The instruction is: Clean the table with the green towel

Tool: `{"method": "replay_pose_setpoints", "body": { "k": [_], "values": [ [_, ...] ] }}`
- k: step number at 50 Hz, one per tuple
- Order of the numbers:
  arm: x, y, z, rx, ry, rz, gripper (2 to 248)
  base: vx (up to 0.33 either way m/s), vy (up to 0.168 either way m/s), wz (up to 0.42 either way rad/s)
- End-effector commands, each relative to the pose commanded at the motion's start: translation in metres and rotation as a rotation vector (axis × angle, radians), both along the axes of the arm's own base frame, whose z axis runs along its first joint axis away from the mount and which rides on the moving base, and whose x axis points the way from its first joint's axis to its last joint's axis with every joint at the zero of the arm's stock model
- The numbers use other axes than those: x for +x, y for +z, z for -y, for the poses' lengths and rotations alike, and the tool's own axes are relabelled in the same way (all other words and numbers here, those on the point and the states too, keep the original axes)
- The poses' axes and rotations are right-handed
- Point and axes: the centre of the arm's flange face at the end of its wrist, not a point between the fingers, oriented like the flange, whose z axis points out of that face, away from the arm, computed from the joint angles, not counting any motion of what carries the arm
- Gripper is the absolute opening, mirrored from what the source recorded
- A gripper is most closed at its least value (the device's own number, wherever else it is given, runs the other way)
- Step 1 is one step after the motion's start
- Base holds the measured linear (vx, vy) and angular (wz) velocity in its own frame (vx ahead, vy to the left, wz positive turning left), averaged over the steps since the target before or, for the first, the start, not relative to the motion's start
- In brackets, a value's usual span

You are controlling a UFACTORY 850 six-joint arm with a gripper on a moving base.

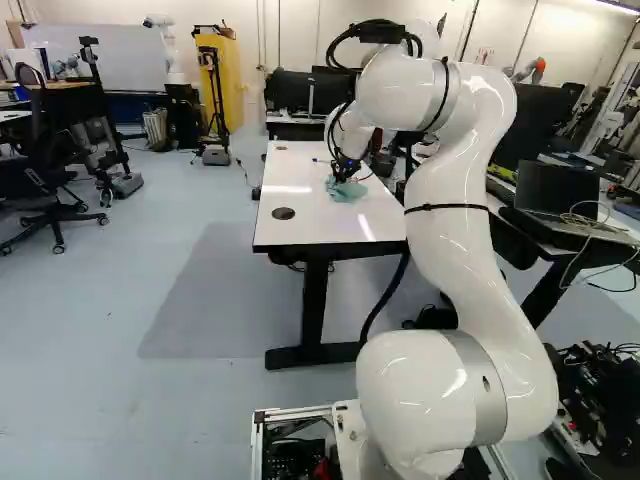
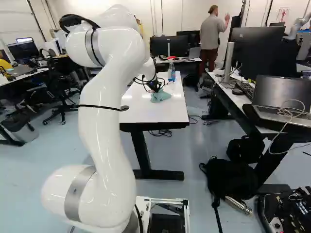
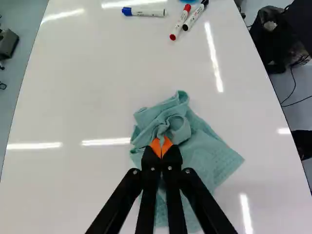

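Wrist view: gripper [image 3: 161, 147] pinching a bunched fold of the green towel [image 3: 209, 156] on the white tabletop [image 3: 73, 97], should handle light and floppy (thin cloth, likely), so that gathered part's the place to hold.

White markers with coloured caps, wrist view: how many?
3, all on the white table ahead of the black two-finger gripper: blue-capped marker lying apart; red-capped marker and black-capped marker side by side. More may lie outside the view.
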Motion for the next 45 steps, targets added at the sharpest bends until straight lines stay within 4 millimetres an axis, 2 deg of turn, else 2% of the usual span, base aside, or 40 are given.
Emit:
{"method": "replay_pose_setpoints", "body": {
  "k": [26,45],
  "values": [
    [-0.046,0.005,0.003,0.003,-0.009,-0.043,21,0.000,0.000,0.000],
    [-0.067,0.007,0.029,0.005,-0.050,-0.059,21,0.000,0.000,0.000]
  ]
}}
